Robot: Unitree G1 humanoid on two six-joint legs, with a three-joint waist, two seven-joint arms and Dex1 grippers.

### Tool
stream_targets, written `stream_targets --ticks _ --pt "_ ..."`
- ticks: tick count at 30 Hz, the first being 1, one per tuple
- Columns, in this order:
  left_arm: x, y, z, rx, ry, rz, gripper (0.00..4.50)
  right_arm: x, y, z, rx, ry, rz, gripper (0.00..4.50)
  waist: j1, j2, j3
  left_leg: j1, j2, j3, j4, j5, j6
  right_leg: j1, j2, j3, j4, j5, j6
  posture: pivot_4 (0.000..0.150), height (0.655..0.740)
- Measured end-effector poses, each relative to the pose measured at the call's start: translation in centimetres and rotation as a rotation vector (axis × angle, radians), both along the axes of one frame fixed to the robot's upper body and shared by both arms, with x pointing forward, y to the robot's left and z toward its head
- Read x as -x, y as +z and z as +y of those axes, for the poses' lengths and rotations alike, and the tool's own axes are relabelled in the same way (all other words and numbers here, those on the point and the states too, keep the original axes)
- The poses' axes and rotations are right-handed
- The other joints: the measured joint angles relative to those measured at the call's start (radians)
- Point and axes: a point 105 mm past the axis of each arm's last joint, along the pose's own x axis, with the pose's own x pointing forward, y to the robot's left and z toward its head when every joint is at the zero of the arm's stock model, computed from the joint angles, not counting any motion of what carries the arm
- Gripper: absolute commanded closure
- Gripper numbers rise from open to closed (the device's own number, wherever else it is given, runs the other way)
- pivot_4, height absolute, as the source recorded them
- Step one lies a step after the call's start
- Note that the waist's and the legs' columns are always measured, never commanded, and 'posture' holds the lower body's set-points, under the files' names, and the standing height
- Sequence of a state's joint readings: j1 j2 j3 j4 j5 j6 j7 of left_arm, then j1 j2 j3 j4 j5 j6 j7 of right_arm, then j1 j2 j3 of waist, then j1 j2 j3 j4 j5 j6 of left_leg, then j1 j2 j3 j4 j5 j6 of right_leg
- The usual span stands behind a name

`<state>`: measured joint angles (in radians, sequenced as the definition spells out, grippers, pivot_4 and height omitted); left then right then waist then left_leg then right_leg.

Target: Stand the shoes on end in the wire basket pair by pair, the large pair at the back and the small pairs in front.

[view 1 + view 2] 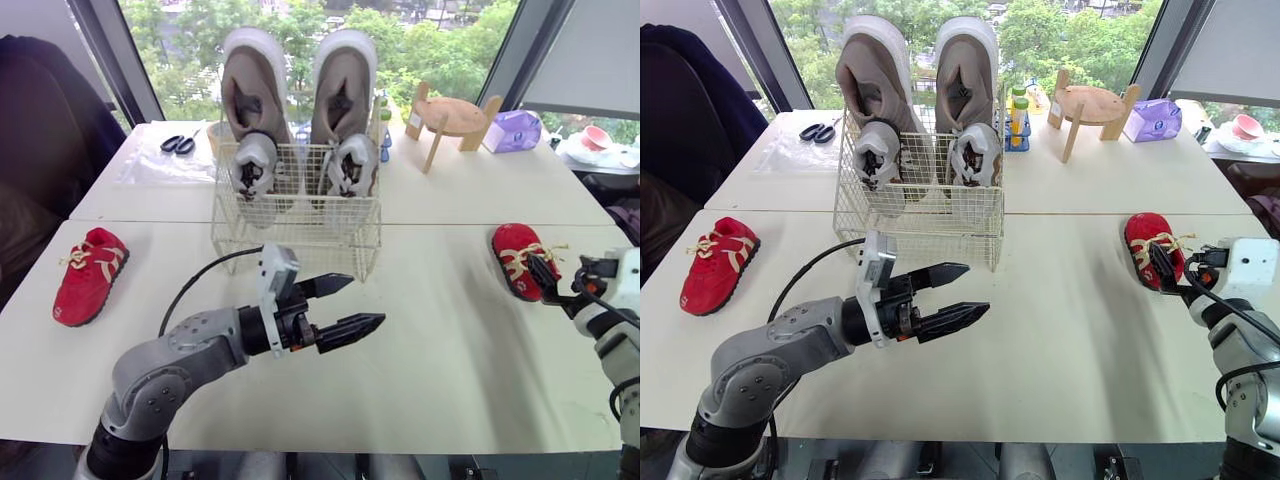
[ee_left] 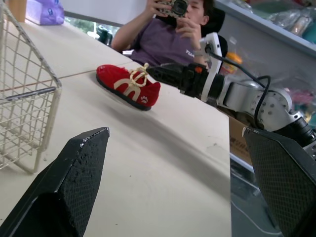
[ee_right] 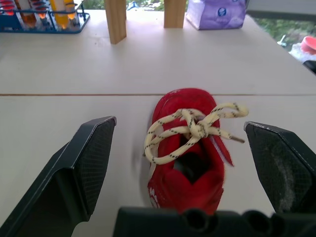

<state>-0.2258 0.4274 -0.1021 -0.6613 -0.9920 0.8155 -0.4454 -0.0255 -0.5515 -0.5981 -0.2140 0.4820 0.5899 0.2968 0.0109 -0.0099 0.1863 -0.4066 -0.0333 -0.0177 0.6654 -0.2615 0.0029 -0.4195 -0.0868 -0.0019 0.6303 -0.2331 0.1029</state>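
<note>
Left eye view has the left arm bent at the elbow and reaching forward, the left hand (image 1: pixel 365 300) hovering over the tabletop (image 1: pixel 440 370) just in front of the wire basket (image 1: pixel 296 225), its two black fingers spread and holding nothing. Well to the right of the basket, the right hand (image 3: pixel 180 123) points at the heel end of a red shoe (image 1: pixel 517 258) that lies flat on its sole. In the right wrist view its fingers stand wide apart, one on each side of the shoe; whether either one touches it cannot be made out. The right forearm is cut off at the picture's edge. A second red shoe (image 1: pixel 90 273) lies flat well to the left of the basket. Inside the basket the large tan pair (image 1: pixel 255 90) stands on end at the back, heels upward above the rim, and the small grey pair (image 1: pixel 254 163) stands in front, hiding their lower parts
</note>
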Motion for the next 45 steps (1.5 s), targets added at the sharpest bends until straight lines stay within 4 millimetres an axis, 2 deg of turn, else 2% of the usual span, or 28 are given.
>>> stream_targets --ticks 13,15,16,17,19,20,24,26,27,29,30,31,33,34,36,39,42,45 --pt "-0.4 -0.7 0.7 -0.043 0.048 -0.001 0.06 -3.2 -5.2 -1.2 -0.017 -0.072 0.118 0.00 0.000 0.000 0.000 0.000 0.000 0.000 0.000 0.000 0.000 0.000 0.000 0.000 0.000 0.000 0.000 0.150 0.7400" --pt "-0.6 -0.7 0.8 -0.049 0.063 -0.006 0.00 -3.6 -6.3 -1.3 -0.019 -0.083 0.148 0.55 -0.001 0.000 0.000 0.000 0.000 0.000 0.000 0.000 0.000 0.000 0.000 0.000 0.000 0.000 0.000 0.150 0.7400" --pt "-0.6 -0.7 0.8 -0.051 0.067 -0.007 0.00 -3.9 -6.3 -1.3 -0.015 -0.082 0.142 0.79 -0.001 0.001 0.000 0.000 0.000 0.000 0.000 0.000 0.000 0.000 0.000 0.000 0.000 0.000 0.000 0.150 0.7400" --pt "-0.7 -0.7 0.8 -0.052 0.069 -0.008 0.00 -4.1 -6.3 -1.3 -0.012 -0.083 0.138 1.33 -0.001 0.001 0.000 0.000 0.000 0.000 0.000 0.000 0.000 0.000 0.000 0.000 0.000 0.000 0.000 0.150 0.7400" --pt "-0.7 -0.7 0.9 -0.054 0.074 -0.010 0.00 -4.2 -6.3 -1.4 -0.004 -0.086 0.128 2.07 0.000 0.001 0.000 0.000 0.000 0.000 0.000 0.000 0.000 0.001 0.000 0.000 0.000 0.000 0.000 0.150 0.7400" --pt "-0.8 -0.7 1.0 -0.055 0.079 -0.012 0.00 -4.3 -6.3 -1.4 -0.001 -0.087 0.125 2.24 0.000 0.001 0.000 0.001 0.000 0.000 0.000 0.000 0.000 0.001 0.000 0.000 0.000 0.000 0.000 0.150 0.7400" --pt "-1.3 0.2 2.3 -0.031 0.118 -0.018 0.00 -4.6 -6.3 -1.3 -0.009 -0.091 0.104 2.28 -0.001 0.001 0.000 0.001 0.000 0.000 0.000 0.000 0.000 0.001 0.000 0.000 0.000 0.000 0.000 0.150 0.7400" --pt "-1.6 1.8 3.4 0.043 0.123 -0.006 0.00 -4.9 -5.7 -1.1 -0.010 -0.091 0.075 2.28 -0.002 0.001 0.000 0.001 0.000 0.000 0.000 0.000 0.000 0.000 0.000 0.000 0.000 0.000 0.000 0.150 0.7400" --pt "-1.9 2.9 4.1 0.078 0.125 -0.011 0.00 -5.5 -4.7 -0.9 -0.013 -0.085 0.041 2.28 -0.005 0.002 0.001 0.000 0.000 0.000 0.001 0.000 0.000 -0.001 0.000 0.000 0.000 0.000 0.000 0.150 0.7400" --pt "-2.4 5.6 6.1 0.160 0.131 -0.019 0.00 -7.4 -0.7 -0.3 -0.014 -0.061 -0.082 2.28 -0.019 0.006 0.002 -0.001 0.001 0.001 0.001 0.001 0.000 -0.002 0.000 0.000 0.001 0.000 0.000 0.150 0.7400" --pt "-2.6 7.2 7.2 0.200 0.130 -0.036 0.00 -8.6 2.9 0.1 -0.006 -0.046 -0.179 2.28 -0.027 0.009 0.004 -0.001 0.001 0.003 0.001 0.001 0.001 -0.004 -0.001 0.001 0.001 0.000 0.001 0.150 0.7400" --pt "-2.7 8.3 7.8 0.222 0.131 -0.057 0.00 -9.1 6.0 0.2 0.014 -0.036 -0.264 2.28 -0.027 0.011 0.003 -0.001 0.001 0.003 0.000 0.001 0.001 -0.004 0.000 0.001 0.001 0.001 0.002 0.150 0.7400" --pt "-3.3 10.6 8.7 0.291 0.137 -0.081 0.00 -9.6 13.7 1.4 0.053 0.018 -0.471 2.28 -0.025 0.011 0.003 -0.001 0.001 0.003 -0.001 0.001 0.001 -0.004 0.000 0.001 0.002 0.002 0.004 0.150 0.7400" --pt "-4.2 12.1 9.2 0.344 0.158 -0.092 0.00 -9.6 17.7 2.8 0.070 0.077 -0.579 2.28 -0.023 0.011 0.003 -0.001 0.002 0.002 -0.001 0.001 0.001 -0.005 0.001 0.001 0.002 0.002 0.004 0.150 0.7400" --pt "-5.3 14.5 9.9 0.420 0.199 -0.118 0.00 -8.3 23.7 6.3 0.130 0.217 -0.757 2.28 -0.021 0.007 0.001 -0.001 0.004 0.001 -0.001 0.001 0.001 -0.003 0.004 0.000 0.000 0.002 0.004 0.150 0.7400" --pt "-6.6 16.9 10.9 0.507 0.250 -0.115 0.00 -7.0 27.1 10.9 0.172 0.464 -0.847 2.28 -0.020 0.002 0.001 -0.003 0.004 0.000 -0.001 0.001 0.001 -0.003 0.004 0.000 -0.002 0.002 0.004 0.150 0.7400" --pt "-6.3 19.5 11.5 0.552 0.237 -0.147 0.00 -6.0 27.6 15.6 0.237 0.738 -0.832 2.28 -0.022 0.001 0.002 -0.004 0.004 0.000 0.000 0.001 0.001 -0.004 0.003 0.001 -0.002 0.002 0.004 0.150 0.7400" --pt "-5.3 21.3 11.5 0.533 0.196 -0.185 0.00 -4.5 27.5 19.0 0.350 0.937 -0.820 2.28 -0.023 0.001 0.002 -0.004 0.004 0.000 -0.001 0.001 0.001 -0.005 0.004 0.001 -0.001 0.002 0.004 0.150 0.7400"
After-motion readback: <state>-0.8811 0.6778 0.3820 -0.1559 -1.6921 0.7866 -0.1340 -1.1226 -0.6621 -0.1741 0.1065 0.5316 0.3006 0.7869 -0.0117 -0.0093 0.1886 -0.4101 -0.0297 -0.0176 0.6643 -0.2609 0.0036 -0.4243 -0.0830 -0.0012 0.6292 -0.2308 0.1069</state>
